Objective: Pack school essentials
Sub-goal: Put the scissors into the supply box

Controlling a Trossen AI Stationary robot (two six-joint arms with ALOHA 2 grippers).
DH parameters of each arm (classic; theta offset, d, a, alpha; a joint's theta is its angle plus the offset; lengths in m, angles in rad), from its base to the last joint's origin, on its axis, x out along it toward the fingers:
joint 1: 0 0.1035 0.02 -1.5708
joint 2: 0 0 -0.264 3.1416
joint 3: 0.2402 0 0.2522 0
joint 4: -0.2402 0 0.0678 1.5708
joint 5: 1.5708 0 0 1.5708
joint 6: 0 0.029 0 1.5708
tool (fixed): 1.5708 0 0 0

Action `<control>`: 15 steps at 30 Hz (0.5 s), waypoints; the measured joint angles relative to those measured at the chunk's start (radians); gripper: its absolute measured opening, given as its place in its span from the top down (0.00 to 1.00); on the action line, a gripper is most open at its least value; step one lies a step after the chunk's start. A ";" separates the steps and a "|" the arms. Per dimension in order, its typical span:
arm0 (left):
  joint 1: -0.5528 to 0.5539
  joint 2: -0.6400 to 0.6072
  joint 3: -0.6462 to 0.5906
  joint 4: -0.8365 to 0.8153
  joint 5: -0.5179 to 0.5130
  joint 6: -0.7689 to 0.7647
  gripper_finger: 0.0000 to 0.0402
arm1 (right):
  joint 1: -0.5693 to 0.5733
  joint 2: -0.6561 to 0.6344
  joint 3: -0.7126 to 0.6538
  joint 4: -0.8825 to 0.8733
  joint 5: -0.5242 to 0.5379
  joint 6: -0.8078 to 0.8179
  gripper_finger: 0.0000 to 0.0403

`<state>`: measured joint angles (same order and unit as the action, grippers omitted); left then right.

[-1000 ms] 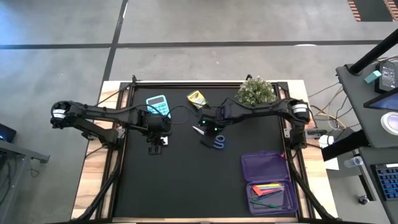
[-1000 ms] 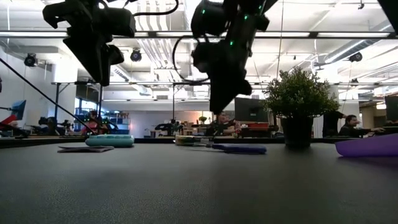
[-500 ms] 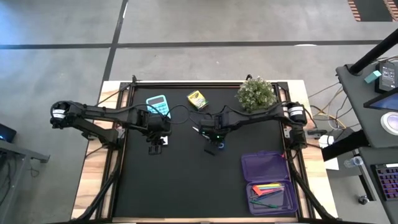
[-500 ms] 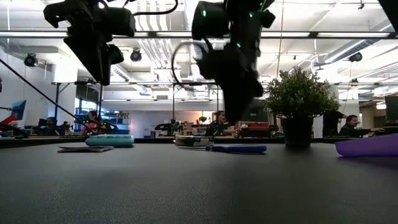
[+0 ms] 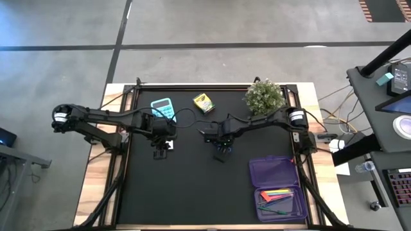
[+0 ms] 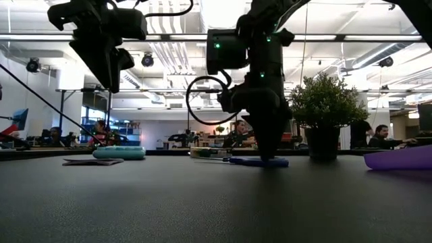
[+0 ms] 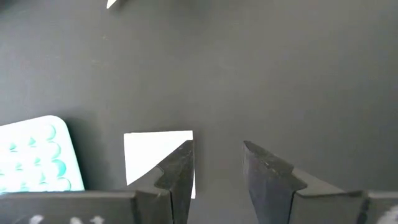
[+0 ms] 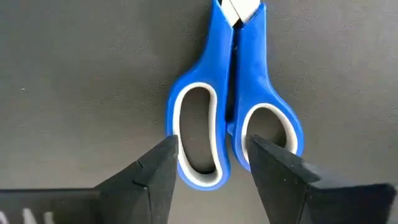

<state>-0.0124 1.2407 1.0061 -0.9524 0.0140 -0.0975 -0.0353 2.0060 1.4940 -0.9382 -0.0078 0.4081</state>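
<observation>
The blue-handled scissors point(image 8: 233, 93) lie flat on the black table, blades shut. My right gripper point(image 8: 211, 149) is open and points down over their handle end; one finger stands outside one handle loop, the other over the second loop. In the low view, the right gripper point(image 6: 266, 156) reaches down to the scissors point(image 6: 260, 162) at table level. My left gripper point(image 7: 217, 155) is open and hovers high over the white note pad point(image 7: 155, 152), beside a teal calculator point(image 7: 34, 155). The yellow crayon box point(image 5: 203, 102) lies near the far edge. My right gripper comes at the scissors' handle loops point(image 8: 199, 168) from above, pointing down, with its fingers point(image 8: 158, 165) spread across the handle end. I cannot tell whether the fingertips touch the handles. The scissors lie flat on the table.
An open translucent purple case point(image 5: 277, 188) with coloured pens inside sits at the near right corner. The potted plant point(image 5: 264, 95) stands at the far right, close to the right arm. The teal calculator point(image 5: 162, 109) lies far left. People sit in the room behind the table.
My right gripper has come down from well above the table to table level. It has also shifted slightly toward the near edge, onto the scissors' handle end, which it now covers in the high view. The scissors have stayed in place.
</observation>
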 joint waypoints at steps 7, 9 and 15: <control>0.000 0.000 0.000 0.001 0.000 0.003 0.71 | -0.002 0.005 -0.003 0.048 0.027 -0.009 0.70; 0.000 0.000 0.000 0.001 0.000 0.003 0.71 | -0.003 0.004 -0.011 0.053 0.019 -0.006 0.78; 0.000 0.000 -0.001 0.001 -0.001 0.000 0.71 | -0.002 0.003 -0.022 0.069 0.021 0.012 0.85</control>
<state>-0.0124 1.2404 1.0054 -0.9514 0.0132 -0.0971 -0.0372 2.0094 1.4719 -0.8687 0.0134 0.4197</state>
